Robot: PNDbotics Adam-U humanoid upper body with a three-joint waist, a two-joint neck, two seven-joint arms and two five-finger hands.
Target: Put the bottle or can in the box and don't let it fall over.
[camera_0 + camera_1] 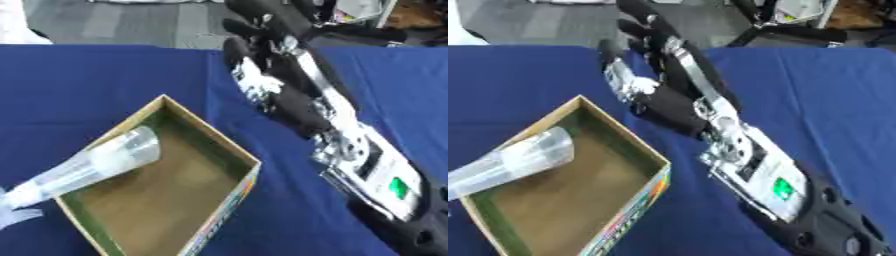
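Leaning over the far-left wall of the cardboard box (219,140), a clear plastic bottle (92,167) is lying tilted w/ its wide base inside the box, above the brown floor, and its neck end sticking out past the view's left edge; what holds that outer end cannot be told, as it is running out of frame, and a pale blurred shape by the lower-left corner is too indistinct to name. Box itself is sitting open-topped and askew on the blue tablecloth (87,80), one corner pointing away from the robot, printed side facing the near edge. Further right, the robot's right hand (654,92) is reaching in from the lower-right corner, forearm w/ a green light trailing behind it, fingers stretched out straight toward the far side of the table & holding nothing; hand is well apart from the bottle, just beyond the box's far-right wall. Left hand is not showing in either view. Judging by this, the placing step is half done: bottle is partly in but not standing. Next move prob. calls for tipping the bottle upright onto its base on the box floor, then letting go gently so it is not toppling.
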